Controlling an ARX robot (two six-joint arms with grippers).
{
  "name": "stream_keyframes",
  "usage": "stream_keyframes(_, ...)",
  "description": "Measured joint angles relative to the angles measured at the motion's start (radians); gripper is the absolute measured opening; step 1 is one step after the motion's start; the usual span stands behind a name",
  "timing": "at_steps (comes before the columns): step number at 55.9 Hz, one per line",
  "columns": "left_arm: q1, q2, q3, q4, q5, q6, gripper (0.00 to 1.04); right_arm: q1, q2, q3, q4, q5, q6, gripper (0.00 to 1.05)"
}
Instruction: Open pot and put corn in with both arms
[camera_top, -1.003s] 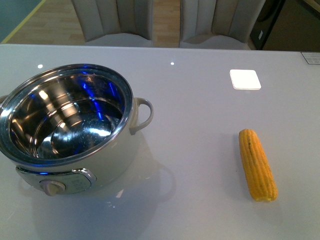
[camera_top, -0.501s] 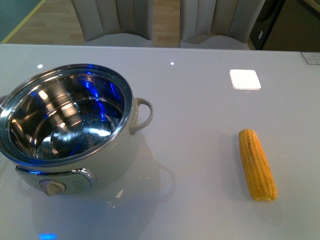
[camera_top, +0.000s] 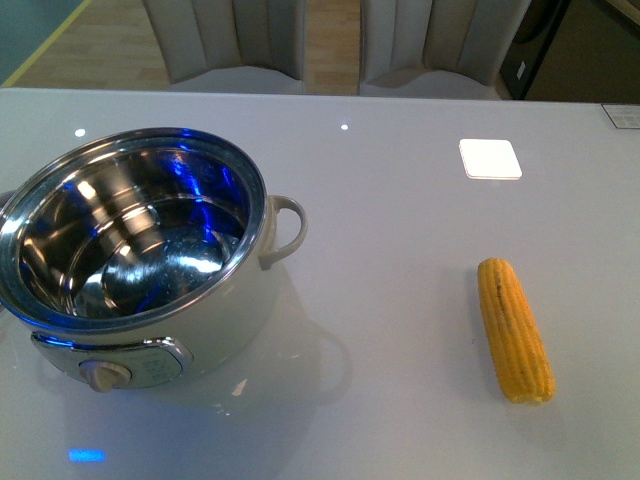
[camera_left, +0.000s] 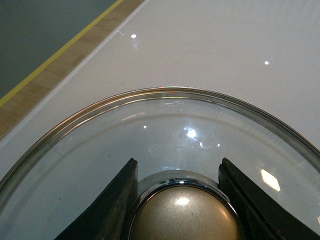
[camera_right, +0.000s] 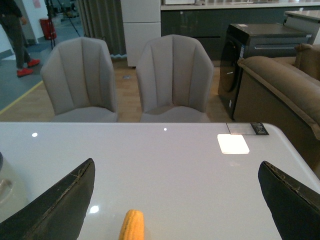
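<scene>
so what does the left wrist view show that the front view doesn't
Only the left wrist view: a glass lid with a gold knob, and the left gripper closed around that knob. Only the front view: the pot, uncovered with its steel bowl empty, the corn lying apart from it further right in the picture, and two chairs beyond. Both: the white table, and little else.

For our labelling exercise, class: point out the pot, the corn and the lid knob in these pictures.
pot (camera_top: 232, 318): front view, on its cream outer wall.
corn (camera_top: 514, 330): front view, middle of the cob.
lid knob (camera_left: 184, 216): left wrist view, on its golden dome.
</scene>
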Motion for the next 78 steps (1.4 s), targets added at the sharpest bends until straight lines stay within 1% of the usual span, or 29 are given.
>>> stream_keyframes(21,-0.005,0.036,0.042,0.02,0.006,-0.025,0.42,0.0,0.0,0.0,0.0,0.0,0.0,0.96)
stream_keyframes(23,-0.005,0.037,0.043,0.02,0.003,-0.03,0.46,0.0,0.0,0.0,0.0,0.0,0.0,0.96)
stream_keyframes(26,-0.005,0.038,0.044,0.02,-0.008,-0.029,0.56,0.0,0.0,0.0,0.0,0.0,0.0,0.96)
stream_keyframes(39,-0.007,0.037,0.047,0.009,-0.013,-0.035,0.89,0.0,0.0,0.0,0.0,0.0,0.0,0.96)
stream_keyframes(42,-0.007,0.028,0.041,0.003,-0.012,-0.04,0.99,0.0,0.0,0.0,0.0,0.0,0.0,0.96)
stream_keyframes(45,-0.009,0.003,0.025,0.002,-0.013,-0.042,0.97,0.0,0.0,0.0,0.0,0.0,0.0,0.96)
stream_keyframes(55,-0.01,-0.149,-0.04,0.0,-0.027,-0.045,0.98,0.0,0.0,0.0,0.0,0.0,0.0,0.96)
stream_keyframes(64,-0.008,-0.309,-0.092,-0.042,-0.034,-0.061,0.98,0.0,0.0,0.0,0.0,0.0,0.0,0.96)
stream_keyframes(78,-0.011,-0.733,-0.318,-0.077,0.053,-0.132,0.98,0.0,0.0,0.0,0.0,0.0,0.0,0.96)
